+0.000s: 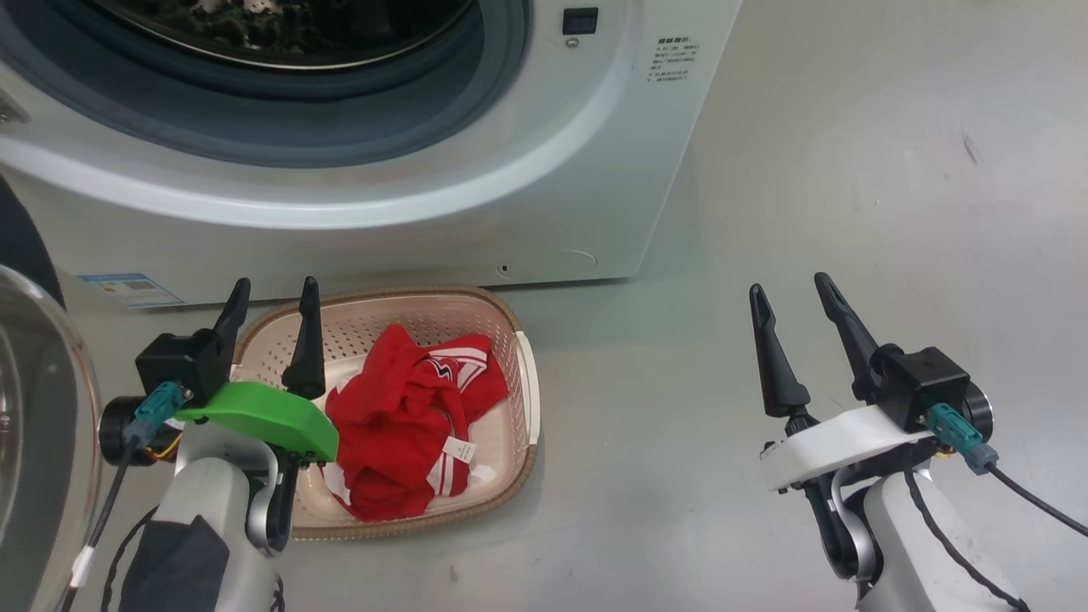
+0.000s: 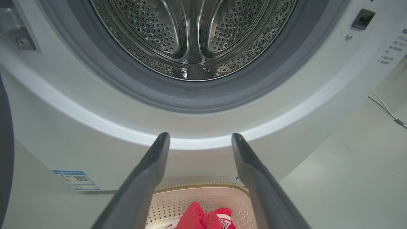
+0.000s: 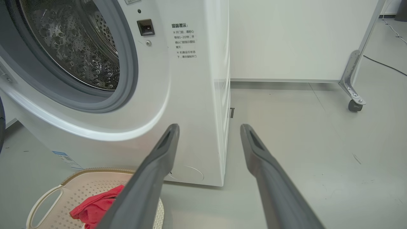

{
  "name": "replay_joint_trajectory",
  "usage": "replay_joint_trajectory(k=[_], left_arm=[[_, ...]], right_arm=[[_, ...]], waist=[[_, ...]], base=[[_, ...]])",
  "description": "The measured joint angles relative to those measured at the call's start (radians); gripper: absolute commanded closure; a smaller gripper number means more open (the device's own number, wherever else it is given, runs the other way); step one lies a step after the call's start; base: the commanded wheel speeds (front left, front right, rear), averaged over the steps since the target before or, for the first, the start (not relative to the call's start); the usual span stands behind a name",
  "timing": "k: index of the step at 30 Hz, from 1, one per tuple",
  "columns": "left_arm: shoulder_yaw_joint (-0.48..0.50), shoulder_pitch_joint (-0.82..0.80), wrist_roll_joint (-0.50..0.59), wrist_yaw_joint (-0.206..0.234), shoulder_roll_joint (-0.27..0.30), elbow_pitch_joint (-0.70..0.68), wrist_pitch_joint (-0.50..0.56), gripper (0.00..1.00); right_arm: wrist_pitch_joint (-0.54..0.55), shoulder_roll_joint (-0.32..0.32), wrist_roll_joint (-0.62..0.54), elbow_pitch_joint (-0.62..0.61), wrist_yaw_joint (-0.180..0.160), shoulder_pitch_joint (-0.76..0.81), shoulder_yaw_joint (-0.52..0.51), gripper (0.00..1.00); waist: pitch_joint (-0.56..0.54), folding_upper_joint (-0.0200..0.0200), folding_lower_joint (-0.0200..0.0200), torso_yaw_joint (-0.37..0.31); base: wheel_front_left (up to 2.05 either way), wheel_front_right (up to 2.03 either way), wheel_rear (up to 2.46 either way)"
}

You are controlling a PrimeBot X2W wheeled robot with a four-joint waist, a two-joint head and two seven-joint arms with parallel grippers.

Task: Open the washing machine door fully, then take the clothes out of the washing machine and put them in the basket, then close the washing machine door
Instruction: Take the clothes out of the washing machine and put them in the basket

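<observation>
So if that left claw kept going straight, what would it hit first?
Most likely the white front of the washing machine, just below the drum opening, though depth is unclear. The left claw points above the basket.

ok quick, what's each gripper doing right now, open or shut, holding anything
left gripper: open, holding nothing
right gripper: open, holding nothing

L gripper (image 1: pixel 276 284) & R gripper (image 1: pixel 788 285): fingers (image 1: pixel 307 340) spread wide, empty, pointing fwd.
</observation>
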Motion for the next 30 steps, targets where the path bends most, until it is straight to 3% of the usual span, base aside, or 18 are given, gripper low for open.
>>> replay_joint_trajectory(k=[15, 30], left_arm=[[0.014, 0.198, 0.055, 0.072, 0.006, -0.188, 0.000, 0.00], [0.024, 0.408, 0.056, 0.117, 0.009, -0.332, 0.008, 0.00]], right_arm=[[0.000, 0.001, 0.000, 0.010, -0.010, 0.095, -0.003, 0.00], [0.000, -0.004, 0.000, 0.003, -0.027, 0.183, -0.013, 0.00]], waist=[[-0.180, 0.0000, -0.0001, 0.041], [-0.279, 0.0000, -0.0001, 0.022]], base=[[0.00, 0.00, 0.00], [0.00, 0.00, 0.00]])
